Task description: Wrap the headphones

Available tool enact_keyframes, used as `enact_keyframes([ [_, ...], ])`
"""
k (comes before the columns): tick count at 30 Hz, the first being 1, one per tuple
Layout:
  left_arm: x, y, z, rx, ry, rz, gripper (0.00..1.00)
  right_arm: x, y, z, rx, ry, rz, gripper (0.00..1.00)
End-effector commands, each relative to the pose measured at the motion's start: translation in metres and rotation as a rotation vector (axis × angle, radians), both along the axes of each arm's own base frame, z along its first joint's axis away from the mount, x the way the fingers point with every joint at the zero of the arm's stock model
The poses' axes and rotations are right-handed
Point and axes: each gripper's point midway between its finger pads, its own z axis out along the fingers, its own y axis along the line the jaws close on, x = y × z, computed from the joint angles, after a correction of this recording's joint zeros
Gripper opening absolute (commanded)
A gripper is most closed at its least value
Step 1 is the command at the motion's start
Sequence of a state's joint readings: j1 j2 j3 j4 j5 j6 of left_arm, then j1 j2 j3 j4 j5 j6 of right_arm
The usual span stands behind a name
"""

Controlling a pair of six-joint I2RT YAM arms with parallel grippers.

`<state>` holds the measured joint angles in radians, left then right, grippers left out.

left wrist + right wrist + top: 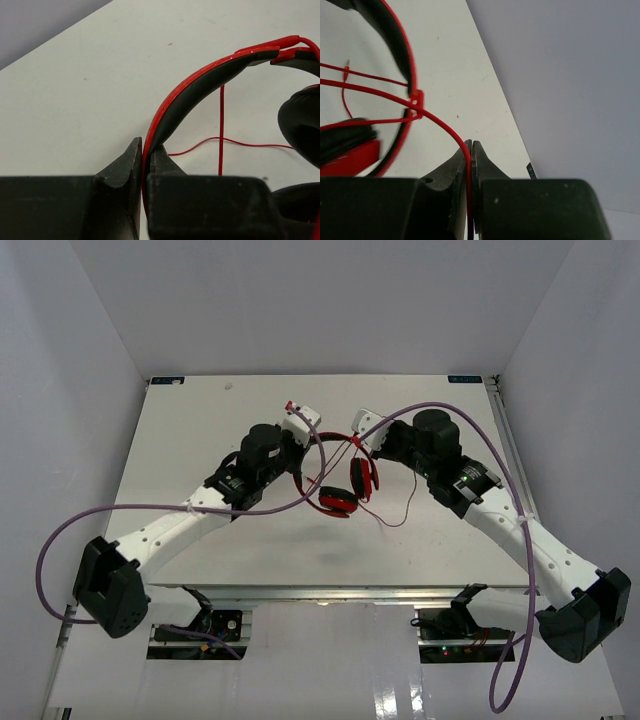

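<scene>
left wrist: left gripper (145,149) clenched on the headband (200,82), anchoring the headphones (337,503) mid-table (200,430) between both arms; right wrist: right gripper (471,147) pinched shut on the thin red cable (445,128), seemingly to lead windings around the band

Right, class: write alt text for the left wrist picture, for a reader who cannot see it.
The left claw is shut on the headphones' red, black-lined headband, which arcs up and right. Behind it, thin red cable shows against the white table, with a black ear pad at the right edge.
</scene>
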<state>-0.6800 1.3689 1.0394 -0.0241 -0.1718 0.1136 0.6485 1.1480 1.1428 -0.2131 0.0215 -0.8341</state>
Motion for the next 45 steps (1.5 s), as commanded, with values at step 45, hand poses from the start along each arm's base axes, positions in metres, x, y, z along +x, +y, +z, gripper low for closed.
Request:
enact_keyframes([
  [45, 0.054, 0.097, 0.212, -0.374, -0.488, 0.774, 0.00, -0.127, 0.063, -0.021, 0.575, 0.728, 0.715, 0.08],
])
